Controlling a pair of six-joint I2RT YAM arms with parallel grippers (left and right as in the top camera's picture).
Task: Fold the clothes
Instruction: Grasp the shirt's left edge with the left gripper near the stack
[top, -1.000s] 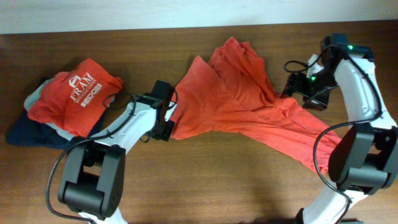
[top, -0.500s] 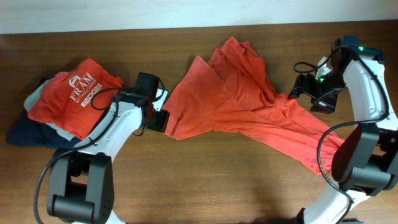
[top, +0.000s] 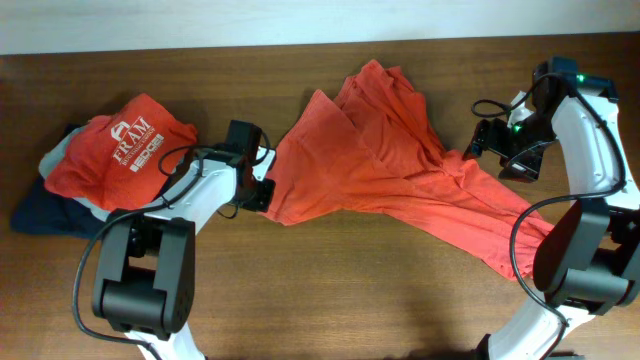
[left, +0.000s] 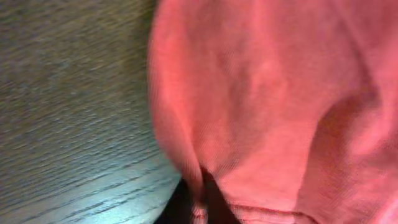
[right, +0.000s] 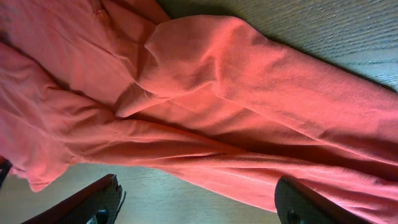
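Starting at the left, a pile (top: 120, 165) of folded garments sits on the worktop (top: 330, 290), well apart from the work.

Just right of it, the left end effector (top: 262, 193) meets the shirt (top: 390, 170) at its left edge. In the left wrist view this end effector (left: 200, 202) is pinched narrow on a fold of the orange-red cloth (left: 267, 93), right at the hem.

The shirt lies across the middle of the worktop, plain side up. It is bunched and creased, with one peak toward the far edge and a long tail running down to the right.

At the right, the right end effector (top: 478, 142) hovers beside the shirt's bunched middle. In the right wrist view the right end effector (right: 199, 211) is spread wide above the rumpled cloth (right: 249, 93) and holds nothing.

By my reading the folding has barely begun. No clean fold shows, and the shirt is not even flat. Spreading and smoothing it comes first, and then every fold is left to do.
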